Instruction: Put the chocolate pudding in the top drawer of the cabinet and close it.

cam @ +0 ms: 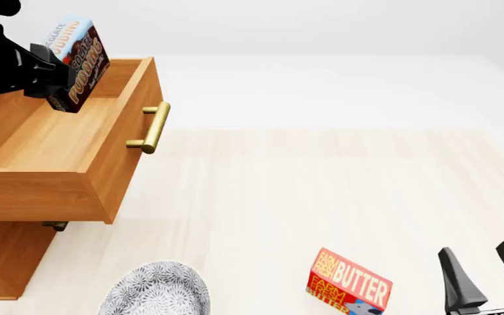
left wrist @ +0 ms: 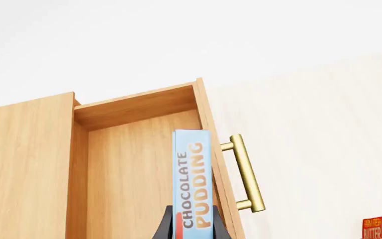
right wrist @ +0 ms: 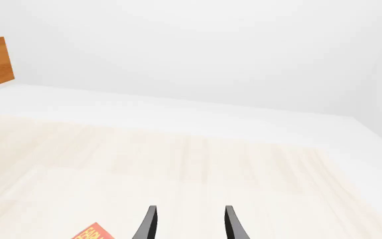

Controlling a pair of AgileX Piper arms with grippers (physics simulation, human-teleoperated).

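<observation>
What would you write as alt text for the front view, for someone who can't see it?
The left gripper holds the chocolate pudding above the open top drawer of the cabinet at the table's left. Nearer the camera stand a butter box and a speckled bowl, and the right gripper hangs open and empty at lower right.

A red-and-yellow butter box [cam: 348,287] lies flat on the pale wooden tabletop [cam: 322,190], near its front edge. Well to its left, at that same edge, sits a grey speckled bowl [cam: 155,290], partly cut off.
</observation>
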